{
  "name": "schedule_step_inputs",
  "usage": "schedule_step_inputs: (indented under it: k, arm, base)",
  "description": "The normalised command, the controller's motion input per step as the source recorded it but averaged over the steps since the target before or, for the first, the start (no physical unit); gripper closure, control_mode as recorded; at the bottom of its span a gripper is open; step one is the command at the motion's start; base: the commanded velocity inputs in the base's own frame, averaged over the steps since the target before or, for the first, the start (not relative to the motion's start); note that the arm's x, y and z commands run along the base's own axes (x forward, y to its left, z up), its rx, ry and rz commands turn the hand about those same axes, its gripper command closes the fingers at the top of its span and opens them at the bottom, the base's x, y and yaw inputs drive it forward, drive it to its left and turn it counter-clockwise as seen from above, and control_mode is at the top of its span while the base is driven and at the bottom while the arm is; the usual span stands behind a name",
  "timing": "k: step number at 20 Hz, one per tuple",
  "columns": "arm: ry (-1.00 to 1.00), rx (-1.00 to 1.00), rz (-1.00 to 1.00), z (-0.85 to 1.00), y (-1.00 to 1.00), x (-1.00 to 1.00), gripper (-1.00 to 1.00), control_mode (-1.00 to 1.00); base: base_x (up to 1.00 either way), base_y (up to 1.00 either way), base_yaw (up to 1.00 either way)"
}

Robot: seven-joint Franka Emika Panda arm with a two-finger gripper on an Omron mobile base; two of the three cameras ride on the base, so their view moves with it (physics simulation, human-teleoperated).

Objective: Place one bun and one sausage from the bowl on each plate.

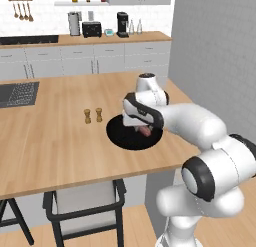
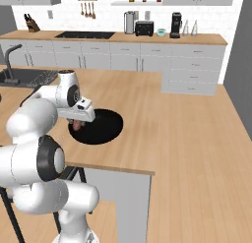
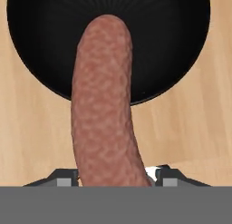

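Sausage (image 3: 103, 105) sits clamped between the jaws near one end, its length jutting forward over the black bowl (image 3: 181, 46), which rests on the wooden surface (image 1: 50, 141). Gripper (image 1: 145, 130) hovers low above the bowl. Looks light, fairly stiff, with a smooth rounded skin likely to roll or slip; a mid-length grip would steady it better.

On the wooden bench (image 2: 162, 124), the black bowl (image 2: 101, 126) is seen, partly covered by the white arm. Over its left rim the pincer (image 2: 77, 123) is held, with a reddish sausage (image 2: 76, 125) gripped beneath it.
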Motion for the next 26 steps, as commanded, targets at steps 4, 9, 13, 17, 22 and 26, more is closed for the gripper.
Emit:
schedule_step_inputs:
  k: [4, 9, 13, 17, 22, 26]
  arm:
    - [0.0, -0.04, -0.18, 0.52, -0.52, -0.56, 1.0, -1.0]
    - [-0.01, -0.01, -0.1, 0.31, -0.63, -0.73, 1.0, -1.0]
    - [-0.07, 0.0, 0.0, 0.34, -0.29, -0.43, 1.0, -1.0]
    - [-0.1, 0.0, 0.21, 0.22, -0.04, -0.04, 1.0, -1.0]
    - [-0.03, 0.0, 0.15, 0.04, -0.02, 0.0, 1.0, 1.0]
    - [0.0, 0.0, 0.0, 0.0, 0.0, 0.0, 1.0, 1.0]
  base:
    - [0.0, 0.0, 0.0]
    - [0.0, 0.0, 0.0]
    - [0.0, 0.0, 0.0]
    - [0.0, 0.0, 0.0]
    - [-0.09, 0.0, 0.04]
    - [-0.96, 0.64, 0.0]
